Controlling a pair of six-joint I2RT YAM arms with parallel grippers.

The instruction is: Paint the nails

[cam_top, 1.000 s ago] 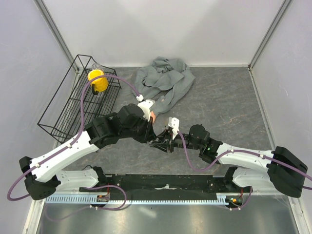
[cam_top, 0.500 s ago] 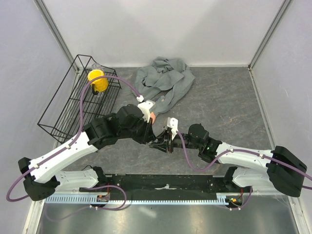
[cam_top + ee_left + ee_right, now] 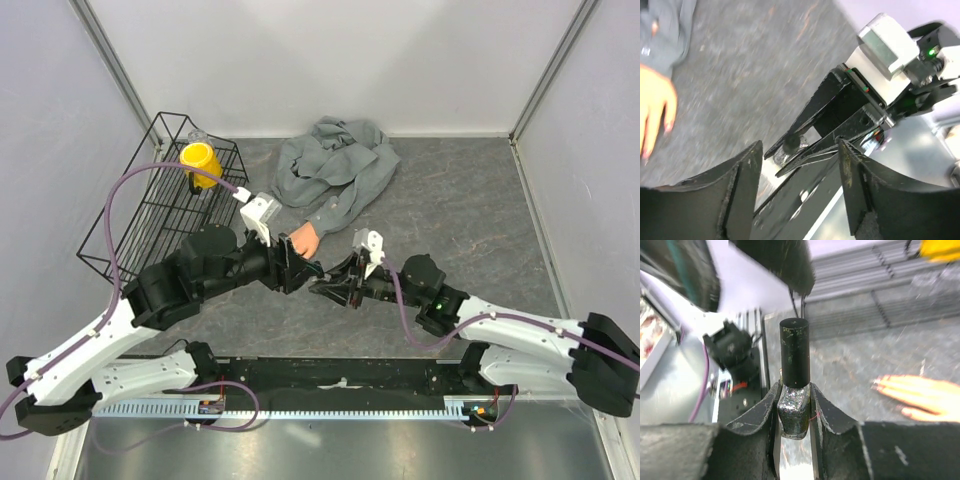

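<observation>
Top view: the mannequin hand [image 3: 303,240] lies on the table [image 3: 460,210], fingers toward the arms, its grey sleeve [image 3: 335,170] bunched behind it. The left gripper [image 3: 292,268] and right gripper [image 3: 325,290] meet just in front of the fingers. At far left a wire basket [image 3: 130,225] holds a yellow cup [image 3: 199,161]; something clear sits beside it, too small to name.

Left wrist view: the left gripper [image 3: 800,185] is spread wide and holds nothing. Between its fingers shows the right gripper [image 3: 790,146], closed on a small bottle [image 3: 790,144]. The nails [image 3: 667,128] are at the left edge, reddish at the tips, well apart from the bottle.

Right wrist view: the right gripper [image 3: 793,395] pinches the glass base of the bottle [image 3: 792,410], upright, with its black cap [image 3: 794,352] on. How much polish is inside cannot be told. The mannequin hand [image 3: 920,397] lies to the right.

The cap likely has to come off next. The pinch is low on a smooth base, so a twist from the left gripper could spin or tip the bottle out. With the arms so close, a misjudged approach could knock the bottle onto the table or sleeve.
</observation>
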